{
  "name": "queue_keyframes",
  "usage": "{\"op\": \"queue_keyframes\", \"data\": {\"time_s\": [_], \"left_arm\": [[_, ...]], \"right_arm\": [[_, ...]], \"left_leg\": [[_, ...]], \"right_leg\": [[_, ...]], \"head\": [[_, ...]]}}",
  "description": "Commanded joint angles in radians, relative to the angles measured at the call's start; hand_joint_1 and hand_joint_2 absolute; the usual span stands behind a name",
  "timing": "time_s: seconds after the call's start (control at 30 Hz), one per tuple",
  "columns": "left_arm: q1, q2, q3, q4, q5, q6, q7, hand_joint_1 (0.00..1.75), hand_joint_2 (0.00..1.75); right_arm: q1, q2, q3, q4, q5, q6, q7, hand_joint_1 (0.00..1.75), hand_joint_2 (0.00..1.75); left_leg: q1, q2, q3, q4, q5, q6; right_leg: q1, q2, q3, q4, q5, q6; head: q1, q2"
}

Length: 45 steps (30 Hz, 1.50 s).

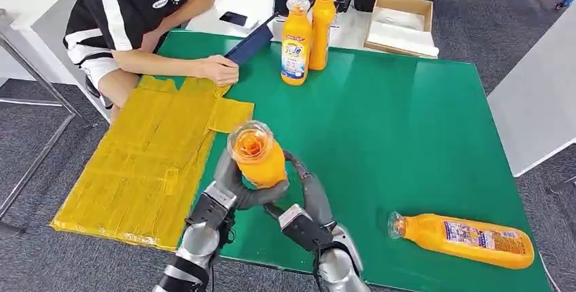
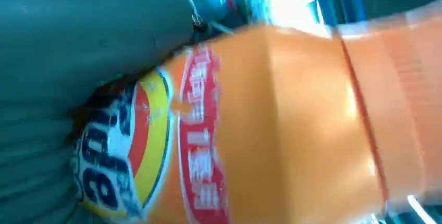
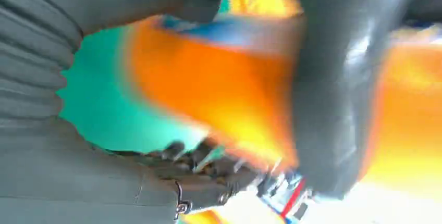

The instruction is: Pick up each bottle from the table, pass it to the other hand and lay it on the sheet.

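While my left hand's fingers wrap one glossy orange bottle upright, open green bench spreads beyond, yellow sheet alongside.

Glossy, seemingly plastic orange bottle

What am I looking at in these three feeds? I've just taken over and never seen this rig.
The wide picture is the robot's head camera, looking down at a green table. The silver arms entering from below are its own. The blurry two are wrist cameras, close behind each hand. The left hand alone wraps one upright orange bottle, mid-handover. Another bottle lies on the table; two bottles stand at the far side. The yellow sheet lies left, where a seated person rests a hand.
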<state>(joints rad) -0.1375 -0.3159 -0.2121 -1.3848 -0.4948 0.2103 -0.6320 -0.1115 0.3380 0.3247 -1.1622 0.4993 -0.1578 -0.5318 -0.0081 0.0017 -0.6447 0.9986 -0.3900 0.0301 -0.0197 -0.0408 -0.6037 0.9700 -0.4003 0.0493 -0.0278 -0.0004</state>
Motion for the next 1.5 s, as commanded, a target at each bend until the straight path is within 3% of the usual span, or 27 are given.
{"op": "queue_keyframes", "data": {"time_s": [0.03, 0.07, 0.13, 0.27, 0.33, 0.53, 0.8, 0.83, 0.87, 0.97, 1.27, 1.37, 1.5], "left_arm": [[-0.383, 0.155, -0.028, 0.663, -1.002, 0.482, 0.554, 1.75, 1.75], [-0.454, 0.231, -0.184, 0.794, -1.076, 0.443, 0.774, 1.75, 1.75], [-0.529, 0.294, -0.359, 0.974, -1.076, 0.469, 0.933, 1.75, 1.75], [-0.533, 0.324, -0.329, 1.051, -1.076, 0.465, 0.91, 1.75, 1.75], [-0.548, 0.361, -0.395, 1.087, -1.076, 0.376, 0.967, 1.75, 1.75], [-0.533, 0.416, -0.368, 1.069, -1.076, 0.278, 0.977, 1.75, 1.75], [-0.528, 0.406, -0.29, 1.121, -1.046, 0.263, 0.981, 1.75, 1.75], [-0.526, 0.406, -0.284, 1.117, -1.046, 0.271, 0.985, 1.62, 1.75], [-0.521, 0.403, -0.254, 1.111, -1.059, 0.32, 0.992, 0.0, 1.75], [-0.519, 0.399, -0.228, 1.103, -1.076, 0.363, 0.984, 0.0, 1.75], [-0.481, 0.369, -0.112, 1.053, -1.076, 0.488, 0.89, 0.0, 1.75], [-0.41, 0.358, 0.047, 0.871, -1.051, 0.488, 0.776, 0.0, 1.75], [-0.324, 0.289, 0.26, 0.66, -0.894, 0.488, 0.483, 0.0, 1.75]], "right_arm": [[0.095, -0.088, -0.103, -0.332, 0.011, -0.038, -0.028, 0.0, 1.75], [0.096, -0.099, -0.103, -0.363, 0.014, -0.048, -0.038, 0.0, 1.75], [0.102, -0.114, -0.108, -0.406, 0.008, -0.055, -0.037, 0.0, 1.75], [0.124, -0.124, -0.126, -0.439, -0.01, -0.071, -0.056, 0.0, 1.75], [0.132, -0.135, -0.139, -0.451, -0.03, -0.095, -0.073, 0.0, 1.75], [0.16, -0.157, -0.145, -0.513, -0.02, -0.107, -0.098, 0.0, 1.75], [0.13, -0.163, -0.128, -0.497, -0.017, -0.104, -0.093, 0.0, 1.75], [0.129, -0.164, -0.127, -0.494, -0.015, -0.104, -0.091, 0.0, 1.75], [0.131, -0.166, -0.122, -0.488, -0.007, -0.109, -0.085, 0.0, 1.75], [0.124, -0.178, -0.114, -0.463, 0.024, -0.112, -0.06, 0.0, 1.75], [0.068, -0.273, -0.052, -0.29, 0.303, -0.143, 0.067, 0.0, 1.75], [0.083, -0.302, -0.065, -0.282, 0.334, -0.139, 0.087, 0.0, 1.75], [0.158, -0.362, -0.119, -0.341, 0.337, -0.117, 0.098, 0.0, 1.75]], "left_leg": [[0.0, -0.008, 0.005, -0.002, 0.001, -0.002], [0.0, -0.009, 0.007, -0.003, 0.001, -0.003], [0.0, -0.01, 0.007, -0.004, 0.002, -0.003], [0.001, 0.003, 0.007, -0.002, 0.0, -0.003], [0.001, 0.01, 0.006, -0.001, 0.0, -0.003], [0.002, 0.013, 0.007, 0.001, -0.003, -0.004], [0.002, 0.014, 0.009, -0.001, -0.003, -0.005], [0.001, 0.013, 0.008, -0.001, -0.002, -0.005], [0.002, 0.014, 0.011, -0.002, -0.003, -0.006], [0.002, 0.013, 0.012, -0.002, -0.002, -0.005], [0.004, 0.012, 0.014, -0.002, -0.003, -0.006], [0.003, 0.011, 0.012, -0.002, -0.002, -0.005], [0.003, 0.008, 0.011, -0.001, -0.002, -0.005]], "right_leg": [[0.0, -0.005, 0.007, -0.002, -0.002, -0.002], [0.0, -0.005, 0.01, -0.002, -0.002, -0.003], [-0.001, -0.007, 0.01, -0.002, -0.002, -0.003], [0.0, 0.005, 0.007, -0.002, 0.002, -0.004], [0.001, 0.007, 0.003, -0.001, 0.003, -0.006], [0.003, 0.012, 0.006, 0.0, 0.001, -0.007], [0.002, 0.014, 0.007, -0.001, 0.001, -0.008], [0.002, 0.013, 0.006, -0.001, 0.002, -0.007], [0.002, 0.014, 0.009, -0.001, 0.001, -0.007], [0.003, 0.012, 0.009, -0.001, 0.002, -0.007], [0.004, 0.012, 0.012, -0.002, 0.002, -0.008], [0.003, 0.01, 0.01, -0.001, 0.002, -0.007], [0.003, 0.007, 0.011, -0.002, 0.001, -0.007]], "head": [[-0.001, 0.0], [0.0, 0.0], [0.0, 0.0], [0.0, 0.0], [-0.001, 0.0], [0.0, 0.0], [0.0, 0.0], [0.0, 0.0], [0.0, 0.0], [0.0, 0.0], [0.0, 0.0], [0.0, 0.0], [0.0, 0.0]]}}
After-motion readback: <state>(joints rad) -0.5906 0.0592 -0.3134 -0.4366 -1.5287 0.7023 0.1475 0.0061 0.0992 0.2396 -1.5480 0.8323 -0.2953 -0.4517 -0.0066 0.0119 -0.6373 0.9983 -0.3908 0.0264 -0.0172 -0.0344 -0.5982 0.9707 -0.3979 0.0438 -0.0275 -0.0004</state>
